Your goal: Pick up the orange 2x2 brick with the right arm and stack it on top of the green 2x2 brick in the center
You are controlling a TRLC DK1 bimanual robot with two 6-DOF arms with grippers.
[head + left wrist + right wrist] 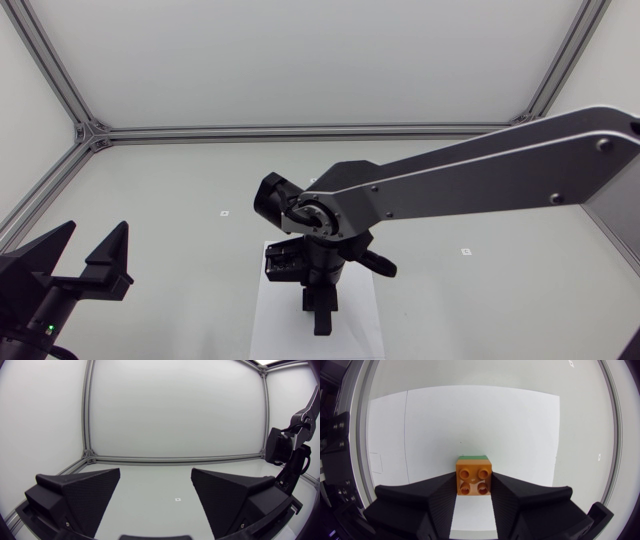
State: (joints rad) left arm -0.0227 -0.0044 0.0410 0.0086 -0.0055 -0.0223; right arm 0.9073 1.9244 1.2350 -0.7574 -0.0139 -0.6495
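Orange brick (pixel 474 478) clamped in right gripper (pixel 474 491), over green brick (pixel 473 457)

Lab test cell; plain white table (pixel 150 190) with small marks (pixel 225 213); aluminium frame rails (pixel 300 131) along its edges

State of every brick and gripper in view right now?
green 2x2 brick, mostly covered, only an edge shows
orange 2x2 brick, studs up, over the green one, held; seated or not unclear
right gripper, shut on the orange brick
left gripper, open, empty
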